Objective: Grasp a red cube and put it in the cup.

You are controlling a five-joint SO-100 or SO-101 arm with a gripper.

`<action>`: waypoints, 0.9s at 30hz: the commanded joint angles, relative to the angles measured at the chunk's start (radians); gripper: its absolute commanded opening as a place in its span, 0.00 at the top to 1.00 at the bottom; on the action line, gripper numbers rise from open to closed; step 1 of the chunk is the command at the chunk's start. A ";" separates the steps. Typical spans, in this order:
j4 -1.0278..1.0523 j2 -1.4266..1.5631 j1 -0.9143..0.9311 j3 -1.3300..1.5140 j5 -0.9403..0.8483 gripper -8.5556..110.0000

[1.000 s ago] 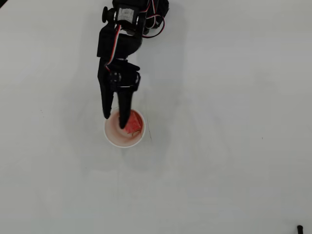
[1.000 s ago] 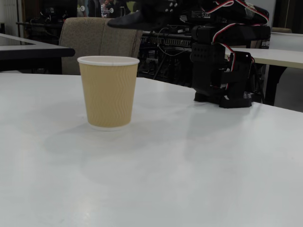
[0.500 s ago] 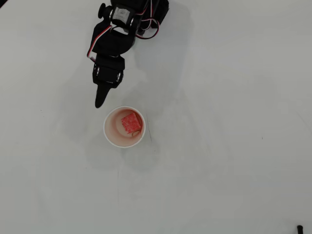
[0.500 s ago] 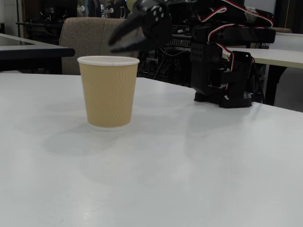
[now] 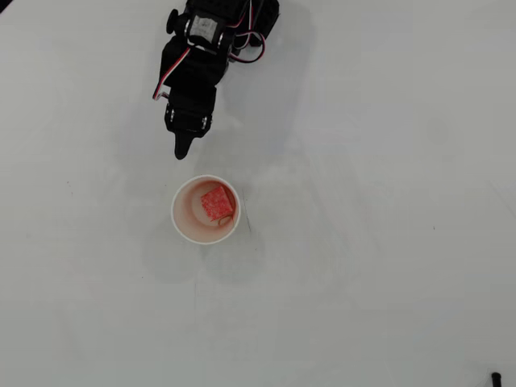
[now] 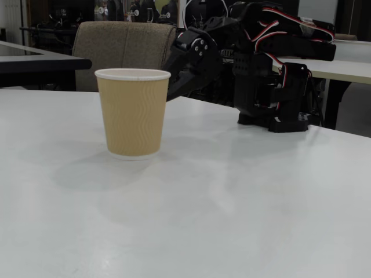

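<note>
The red cube [image 5: 217, 201] lies inside the cup [image 5: 187, 226], toward the rim's upper right in the overhead view. In the fixed view the cup [image 6: 132, 113] stands upright, with a tan rippled outside and a white rim, and the cube is hidden inside it. My black gripper [image 5: 184, 150] hangs just above the cup's top edge in the overhead view, its jaws closed to a single point and empty. In the fixed view the gripper [image 6: 172, 92] sits behind the cup's right side, held above the table.
The arm's base [image 6: 272, 98] stands at the back right of the white table [image 6: 232, 202]. A padded chair [image 6: 124, 46] is behind the table. A small black object [image 5: 496, 377] sits at the overhead view's bottom right corner.
</note>
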 commanded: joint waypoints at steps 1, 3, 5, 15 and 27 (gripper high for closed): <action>-0.005 0.012 -0.031 0.031 0.043 0.93; -0.009 0.014 -0.048 0.060 0.048 0.93; -0.009 0.014 -0.066 0.081 0.049 0.93; 0.015 0.014 -0.104 0.112 0.055 0.93; 0.023 0.014 -0.129 0.112 0.087 0.93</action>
